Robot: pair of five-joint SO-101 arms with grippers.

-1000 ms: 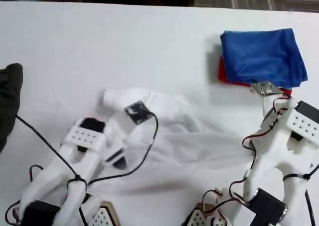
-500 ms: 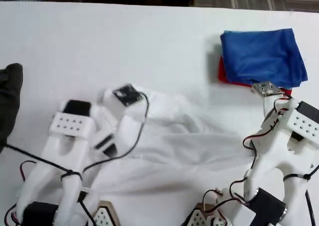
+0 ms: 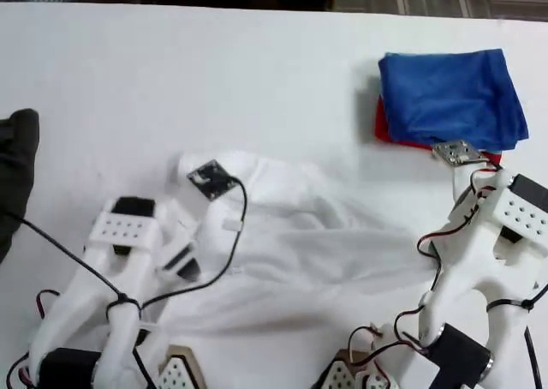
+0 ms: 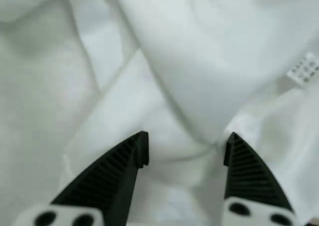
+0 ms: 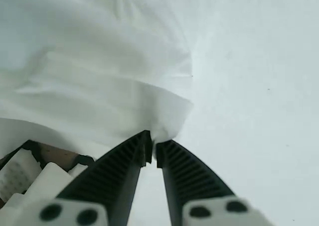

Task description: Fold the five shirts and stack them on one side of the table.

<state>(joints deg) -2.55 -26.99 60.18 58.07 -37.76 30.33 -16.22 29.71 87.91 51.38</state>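
On table (image 3: 214,72), one white shirt (image 3: 325,252), one stack (image 3: 449,93)

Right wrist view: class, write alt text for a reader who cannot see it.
The right pincer is shut on the corner of a crumpled white shirt. The white table lies beside the shirt.

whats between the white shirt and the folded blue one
Bare table, seen in the high view; the white shirt and the blue shirt lie apart.
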